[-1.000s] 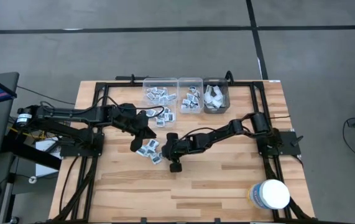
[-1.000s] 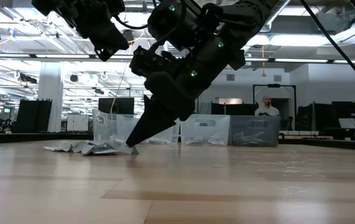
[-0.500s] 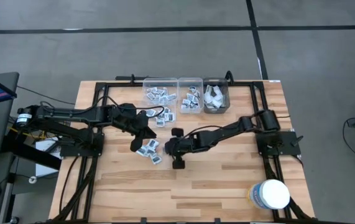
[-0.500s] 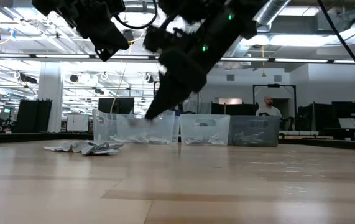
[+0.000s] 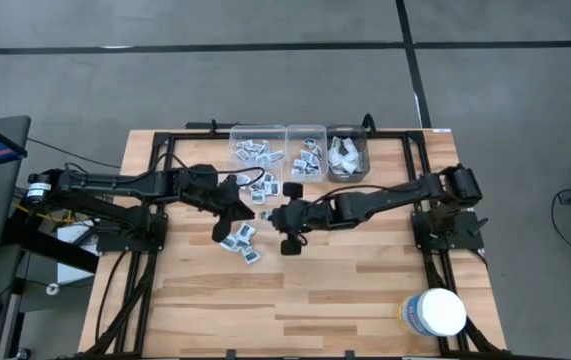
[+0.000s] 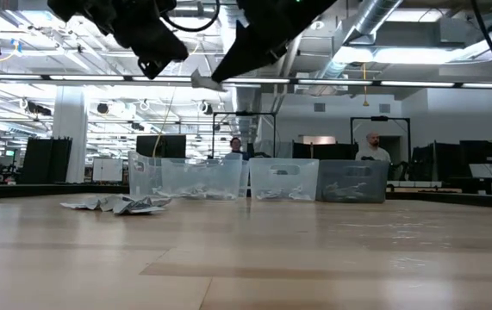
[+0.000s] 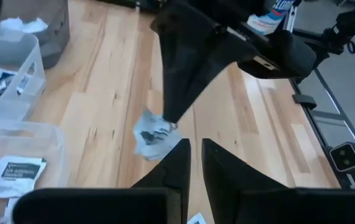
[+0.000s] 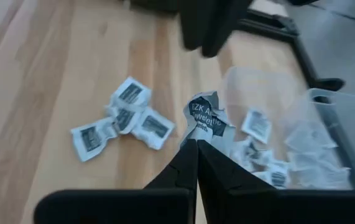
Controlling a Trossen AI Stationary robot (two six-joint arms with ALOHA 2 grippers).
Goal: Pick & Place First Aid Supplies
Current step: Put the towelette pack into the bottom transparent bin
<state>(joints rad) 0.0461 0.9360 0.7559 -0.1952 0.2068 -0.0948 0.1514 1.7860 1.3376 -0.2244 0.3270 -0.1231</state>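
Wooden counter (image 5: 365,280): one packet (image 8: 206,118) is held clamped in the right pincer (image 8: 196,144), raised above it; left pincer (image 7: 195,149), narrowly parted, is seen empty at nine o'clock.

Bright, even light falls from ceiling strips (image 6: 73,77) overhead, leaving only soft, short shadows on the wooden table (image 5: 365,280). Seen from table height, the arms overhead read as dark silhouettes against that glow. Up close, the packet (image 8: 205,117) and clear bins (image 8: 301,143) look blurred, as do the dark fingers (image 7: 177,165).
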